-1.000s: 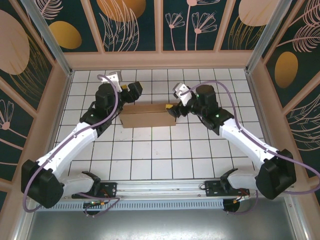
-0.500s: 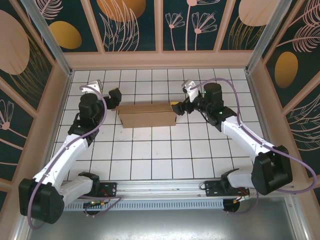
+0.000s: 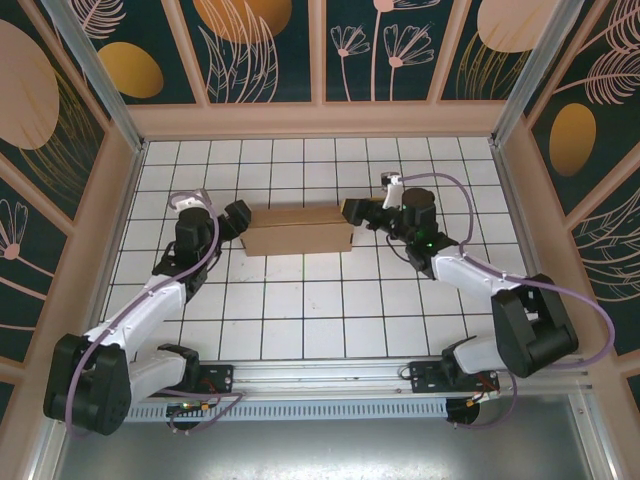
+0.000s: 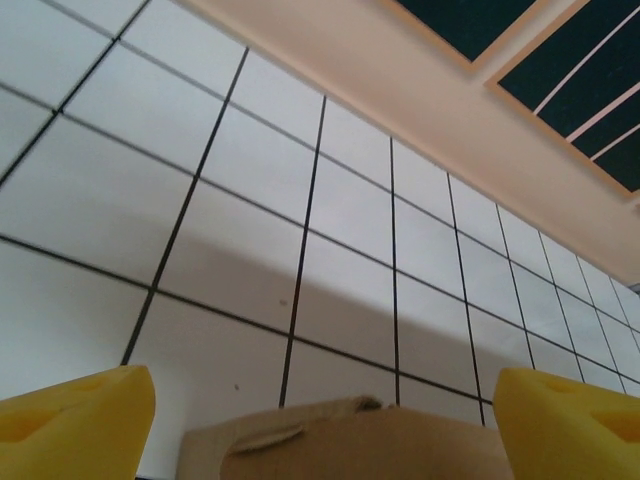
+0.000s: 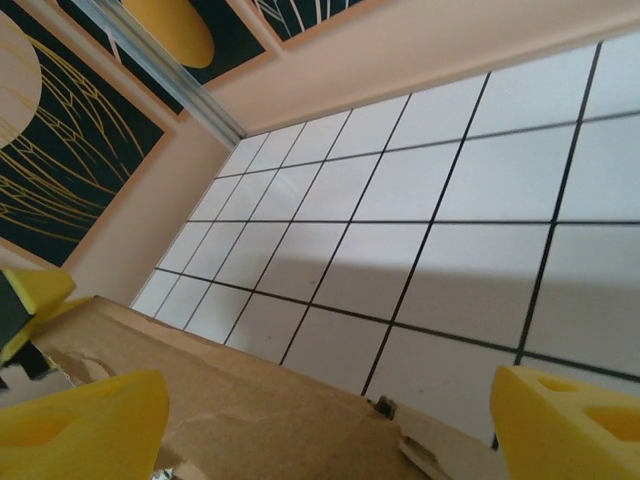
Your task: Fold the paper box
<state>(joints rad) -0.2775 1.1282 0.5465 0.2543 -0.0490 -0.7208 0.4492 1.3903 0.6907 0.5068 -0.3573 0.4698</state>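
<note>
Brown cardboard sits in the far half of the white tiled table (image 3: 300, 320), about midway between left and right. This is the box (image 3: 297, 230), lying flat as a closed-looking rectangle with its long side running left to right, and its top face is plain.

The left hand (image 3: 238, 218) is low at the box's left end. In the left wrist view its yellow fingers (image 4: 75, 425) stand far apart at the two bottom corners. The end of the box rises between them with bare tile showing on either side, so this hand is spread wide and grips nothing. We cannot tell from above whether it touches the cardboard.

The right hand (image 3: 350, 209) is at the box's far right corner, with its arm reaching in from the right. In the right wrist view its fingers (image 5: 565, 425) are also spread wide. The cardboard fills the lower left of that view and runs away toward the left wall, with a rough, lighter edge near the bottom middle. One finger sits over or just beside the cardboard, the other is well clear of it over the tiles. This hand too is wide open and holds nothing.

Beyond the table we see pale pink framing around dark panels (image 3: 260, 50) painted with gold discs and pink plant outlines.
</note>
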